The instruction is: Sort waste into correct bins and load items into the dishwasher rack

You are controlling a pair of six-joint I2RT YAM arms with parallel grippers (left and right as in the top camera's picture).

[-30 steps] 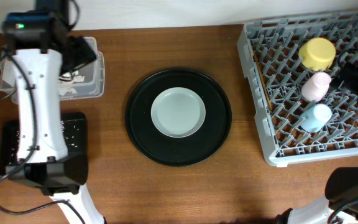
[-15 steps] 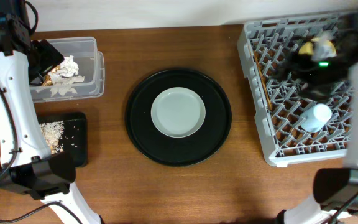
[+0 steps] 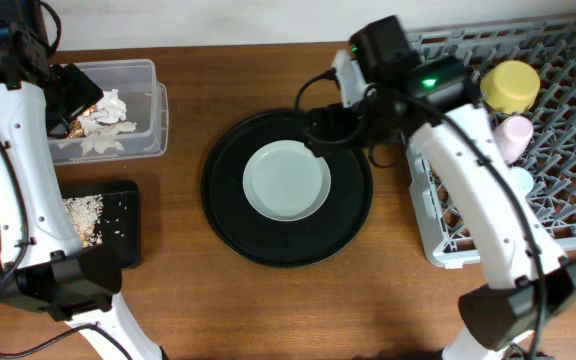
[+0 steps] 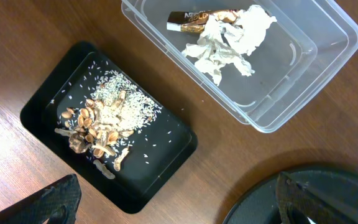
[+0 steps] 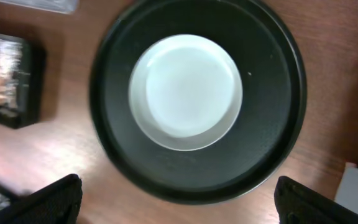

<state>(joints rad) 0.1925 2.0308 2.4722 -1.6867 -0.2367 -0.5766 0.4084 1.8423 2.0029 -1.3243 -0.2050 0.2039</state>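
The napkin (image 4: 232, 34) and wrapper (image 4: 197, 18) lie in the clear tub (image 3: 143, 70), and the food scraps (image 3: 80, 212) in the small black tray (image 3: 123, 245). The bowl (image 3: 511, 85), pink cup (image 3: 513, 135) and blue cup (image 3: 516, 180) sit in the rack (image 3: 568, 230). Only the plate (image 3: 286, 180) is left, on the round tray (image 3: 228, 220). The left gripper (image 4: 178, 183) and right gripper (image 5: 176, 183) gape wide, empty.

Both arms were built of smooth white shells joined by black housings. Behind the left gripper (image 4: 180, 202), the left arm (image 3: 28, 170) was seen as one long white link, closed off at its far end by a bulky black joint block (image 3: 63, 285). Behind the right gripper (image 5: 182, 202), the right arm (image 3: 488, 190) was formed of curved white links, a boxy black wrist housing (image 3: 393, 50) and a small lit green light (image 3: 430, 82), with a thin black cable (image 3: 313, 88) looped beside it. Matt black, blunt-tipped fingers (image 4: 58, 200) were shown on each gripper. Markings could not be made out.
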